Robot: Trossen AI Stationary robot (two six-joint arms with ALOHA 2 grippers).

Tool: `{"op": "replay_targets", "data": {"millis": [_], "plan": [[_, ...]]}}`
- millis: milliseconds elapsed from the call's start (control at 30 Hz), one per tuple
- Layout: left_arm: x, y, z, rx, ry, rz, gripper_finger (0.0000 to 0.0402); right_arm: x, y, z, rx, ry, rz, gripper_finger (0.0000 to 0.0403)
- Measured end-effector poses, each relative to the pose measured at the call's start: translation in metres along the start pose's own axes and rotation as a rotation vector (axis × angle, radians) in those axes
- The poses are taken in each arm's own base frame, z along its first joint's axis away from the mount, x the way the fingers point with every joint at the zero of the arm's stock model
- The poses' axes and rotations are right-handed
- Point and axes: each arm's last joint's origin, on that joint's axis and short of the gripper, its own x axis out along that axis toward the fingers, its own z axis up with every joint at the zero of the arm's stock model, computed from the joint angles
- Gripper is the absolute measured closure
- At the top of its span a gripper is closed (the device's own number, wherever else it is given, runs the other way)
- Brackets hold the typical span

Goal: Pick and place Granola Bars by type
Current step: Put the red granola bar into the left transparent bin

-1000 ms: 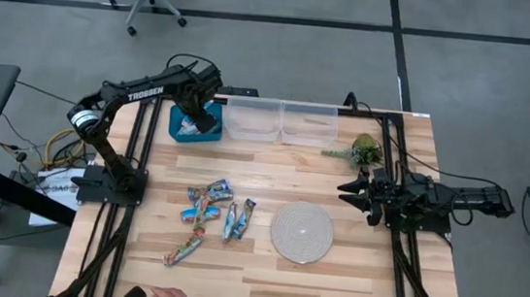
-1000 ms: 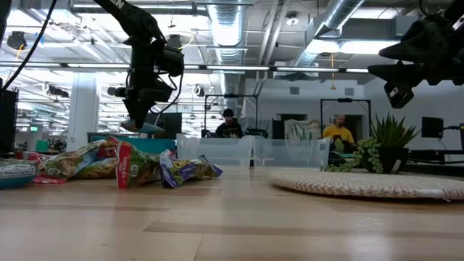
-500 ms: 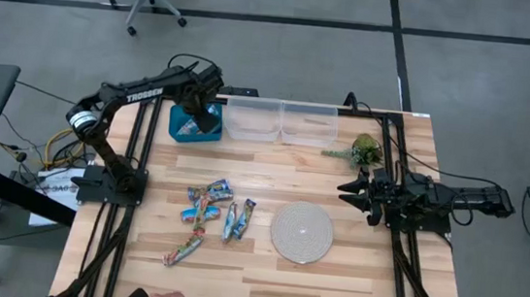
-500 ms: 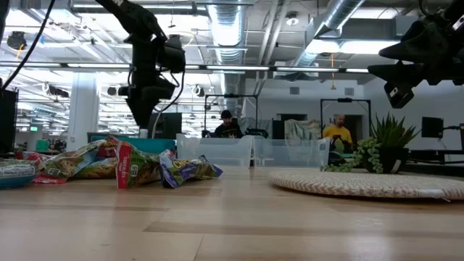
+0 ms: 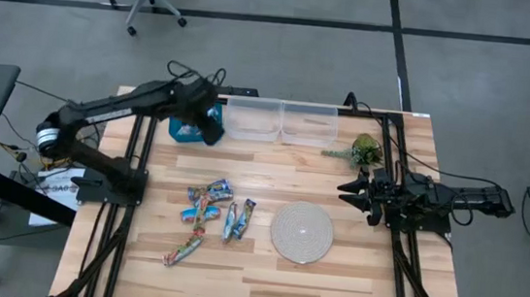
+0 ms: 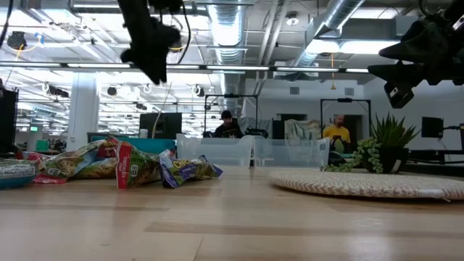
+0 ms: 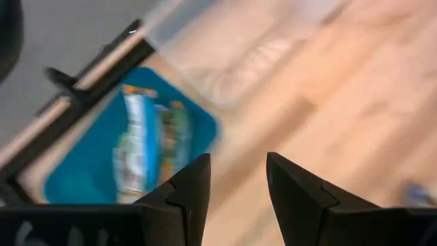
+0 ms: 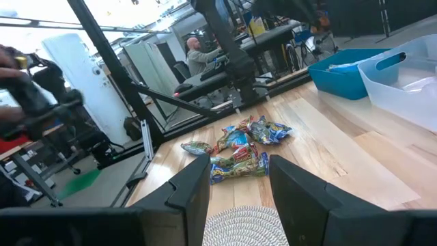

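Observation:
Several granola bars [image 5: 208, 211], blue-and-white and multicoloured, lie in a loose pile on the table left of the centre, also in the low view [image 6: 123, 163] and the right wrist view [image 8: 239, 147]. My left gripper [image 5: 207, 125] hangs open and empty, high above a blue bin [image 5: 181, 131] at the far left. The left wrist view shows that bin [image 7: 82, 171] with bars [image 7: 147, 147] lying on its floor, beyond the open left gripper [image 7: 237, 184]. My right gripper [image 5: 349, 189] waits open over the right side, high in the low view [image 6: 406, 65].
Two clear bins [image 5: 253, 118] [image 5: 308, 123] stand along the far edge, right of the blue one. A round woven mat [image 5: 301, 232] lies right of the pile. A green plant sprig [image 5: 362, 150] lies near the right arm. People sit in the room behind [image 6: 228, 125].
My left gripper let go of a bar over the blue bin; the bar dropped into it. The gripper then rose well above the bin, and the left arm stretched out lower and farther left.

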Motion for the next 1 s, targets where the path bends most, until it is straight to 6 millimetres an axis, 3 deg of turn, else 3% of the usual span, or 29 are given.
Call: {"op": "replay_targets", "data": {"millis": [267, 500, 767, 1000], "plan": [[-0.034, -0.063, -0.038, -0.132, 0.060, -0.225, 0.0264, 0.000, 0.000, 0.000, 0.000, 0.000, 0.000, 0.0259], [-0.050, -0.116, -0.080, -0.099, 0.198, -0.350, 0.0264, 0.000, 0.000, 0.000, 0.000, 0.000, 0.000, 0.0261], [-0.042, -0.163, -0.121, -0.080, 0.492, -0.395, 0.0264, 0.000, 0.000, 0.000, 0.000, 0.000, 0.000, 0.0259], [-0.030, -0.185, -0.150, -0.115, 0.597, -0.271, 0.0264, 0.000, 0.000, 0.000, 0.000, 0.000, 0.000, 0.0261]]}}
